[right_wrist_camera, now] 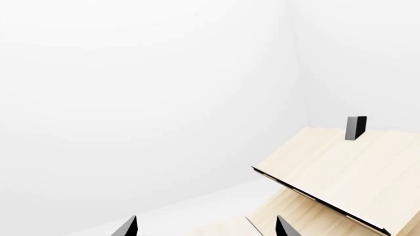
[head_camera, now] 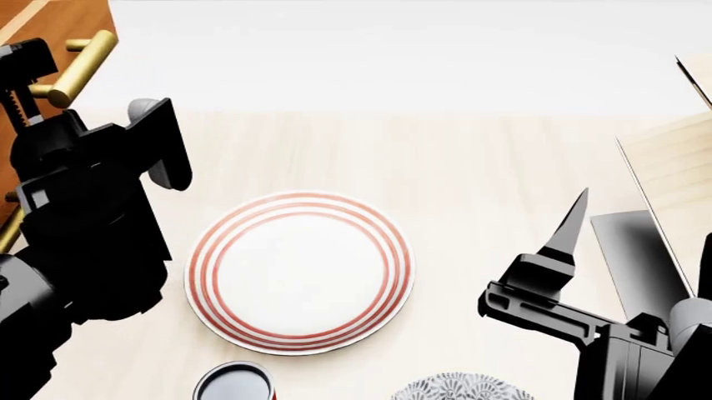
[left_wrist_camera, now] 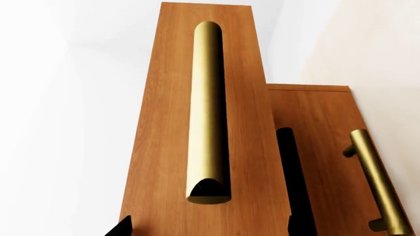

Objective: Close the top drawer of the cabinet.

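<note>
The cabinet (head_camera: 62, 18) shows at the far left of the head view, orange-brown with a brass handle (head_camera: 80, 58). In the left wrist view the top drawer (left_wrist_camera: 164, 147) fills the middle, its flat front close to the camera, with a long brass bar handle (left_wrist_camera: 208, 108). It stands out in front of the lower drawer front (left_wrist_camera: 325, 128), which has its own brass handle (left_wrist_camera: 375, 184). My left gripper (left_wrist_camera: 210, 230) is open, its dark fingertips (left_wrist_camera: 123, 227) wide apart in front of the drawer front; I cannot tell if they touch it. My right gripper (right_wrist_camera: 206, 228) is open and empty.
A white plate with red rings (head_camera: 298, 271) lies on the pale table (head_camera: 468, 158). A cup (head_camera: 233, 383) and a patterned object (head_camera: 456, 388) sit at the near edge. Pale slanted wood panels (head_camera: 679, 179) stand at the right, beside my right arm (head_camera: 579, 321).
</note>
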